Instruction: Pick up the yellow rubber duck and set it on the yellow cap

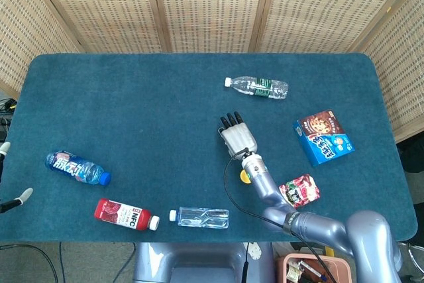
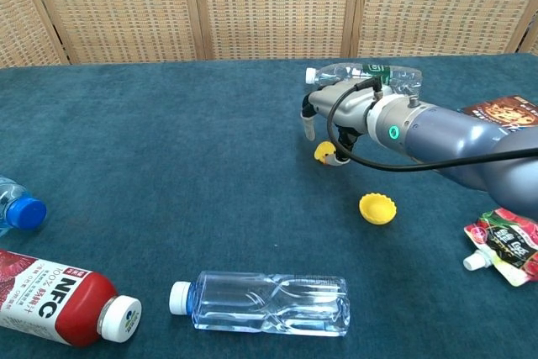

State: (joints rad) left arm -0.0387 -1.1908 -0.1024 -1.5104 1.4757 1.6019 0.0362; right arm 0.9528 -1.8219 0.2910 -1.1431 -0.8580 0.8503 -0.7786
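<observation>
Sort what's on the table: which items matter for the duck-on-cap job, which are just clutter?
Job items:
yellow rubber duck, under the right hand
yellow cap

Clutter:
clear empty bottle
red NFC juice bottle
blue drink bottle
water bottle with green label
blue cookie box
red snack pouch

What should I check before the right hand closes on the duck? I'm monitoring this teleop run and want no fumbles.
1. Right hand over the yellow rubber duck: ok, it sits directly above, fingers pointing forward.
2. Duck actually gripped: not yet; the hand is still open.
3. Duck on the table: ok, it looks unlifted.
4. Yellow cap free and open side up: ok.
5. Path from duck to cap: ok, nothing lies between.
6. Left hand out of the way: ok, at the left table edge.
</observation>
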